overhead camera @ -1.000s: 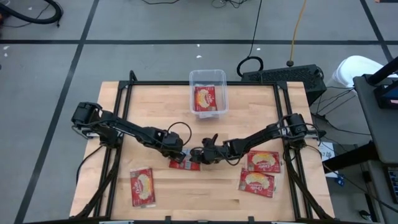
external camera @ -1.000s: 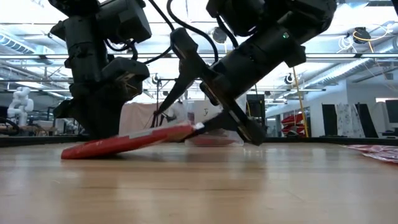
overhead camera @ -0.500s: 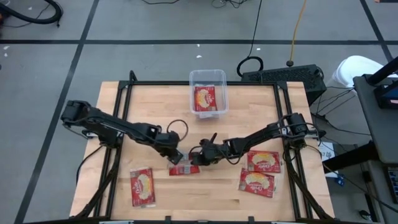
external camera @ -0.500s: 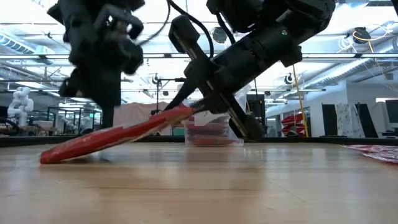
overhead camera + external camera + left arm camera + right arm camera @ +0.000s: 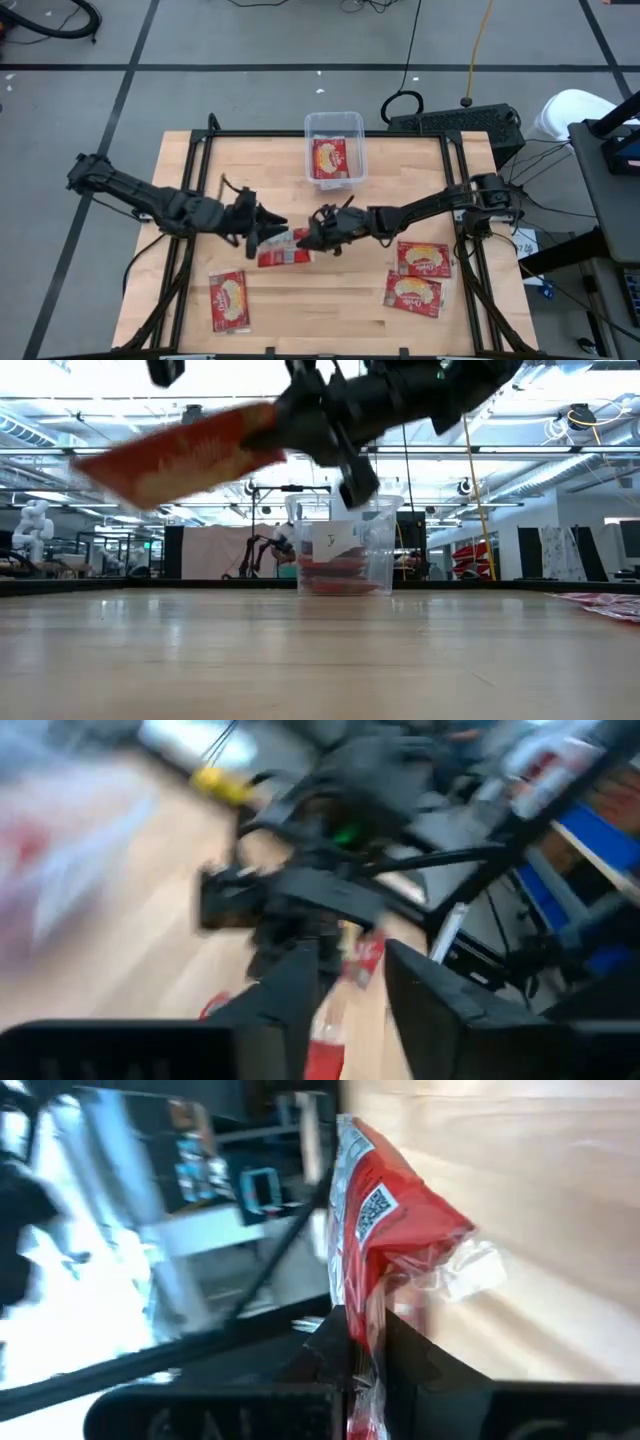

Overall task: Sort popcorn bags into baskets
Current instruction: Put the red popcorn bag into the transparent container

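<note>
A red popcorn bag (image 5: 283,248) hangs in the air over the table's middle, with my right gripper (image 5: 312,238) shut on its right end. The low view shows this bag (image 5: 180,450) high above the boards. My left gripper (image 5: 268,228) stands open just left of it and a little above its left end; in the left wrist view its fingers (image 5: 300,1005) are apart and I see no touch. The clear basket (image 5: 310,150) stands at the far middle with several bags stacked in it. My right gripper pinches the bag's right end (image 5: 362,1315) between its two fingers. The fingers come nearly level from the table's right side and lie along the bag. The bag (image 5: 385,1220) sticks out beyond the fingertips toward the left, clear of the table, its left end (image 5: 95,468) a little lower.
One bag (image 5: 228,300) lies flat near the front left, two more (image 5: 424,259) (image 5: 413,294) near the front right. The black frame rails (image 5: 195,160) run along both sides of the table. Bare wood lies between the held bag and the basket.
My right gripper has shut on the bag's right end and risen. The bag first tipped up with its left end on the table, then came clear. My left gripper has risen steeply and turned.
</note>
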`<action>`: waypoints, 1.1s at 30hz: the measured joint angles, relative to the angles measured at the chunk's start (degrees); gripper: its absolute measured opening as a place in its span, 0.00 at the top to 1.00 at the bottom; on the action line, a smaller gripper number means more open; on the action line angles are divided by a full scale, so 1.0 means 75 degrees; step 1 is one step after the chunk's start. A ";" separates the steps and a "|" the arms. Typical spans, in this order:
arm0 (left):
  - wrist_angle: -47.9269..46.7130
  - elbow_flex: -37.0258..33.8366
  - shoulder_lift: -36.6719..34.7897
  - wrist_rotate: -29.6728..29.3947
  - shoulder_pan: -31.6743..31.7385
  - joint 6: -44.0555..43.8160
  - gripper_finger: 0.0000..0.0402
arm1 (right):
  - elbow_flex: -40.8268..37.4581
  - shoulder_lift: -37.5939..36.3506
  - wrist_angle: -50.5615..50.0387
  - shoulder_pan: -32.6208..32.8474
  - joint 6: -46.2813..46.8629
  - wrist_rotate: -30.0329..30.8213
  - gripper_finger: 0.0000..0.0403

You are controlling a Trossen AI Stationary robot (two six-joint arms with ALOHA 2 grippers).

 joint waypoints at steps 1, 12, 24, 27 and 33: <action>0.0291 0.0003 0.0000 -0.0044 -0.0126 0.0577 0.65 | 0.0000 -0.0096 0.0058 -0.0047 0.0135 -0.0002 0.97; -0.0853 -0.0001 0.0390 -0.1773 -0.0828 0.2974 0.12 | 0.0003 -0.0754 -0.0036 -0.0754 0.0738 -0.0009 0.97; -0.3145 0.0000 0.0476 -0.2943 -0.0032 0.4516 0.26 | 0.0003 -0.0758 0.0152 -0.1340 0.0828 0.0455 0.97; -0.3150 -0.0006 0.0660 -0.2753 0.0411 0.4918 0.30 | 0.0003 -0.0758 0.0413 -0.1341 0.0979 0.0602 0.97; -0.2844 -0.0009 0.1003 -0.2472 0.1125 0.5379 0.40 | 0.0003 -0.0758 0.0548 -0.1319 0.0909 0.0774 0.97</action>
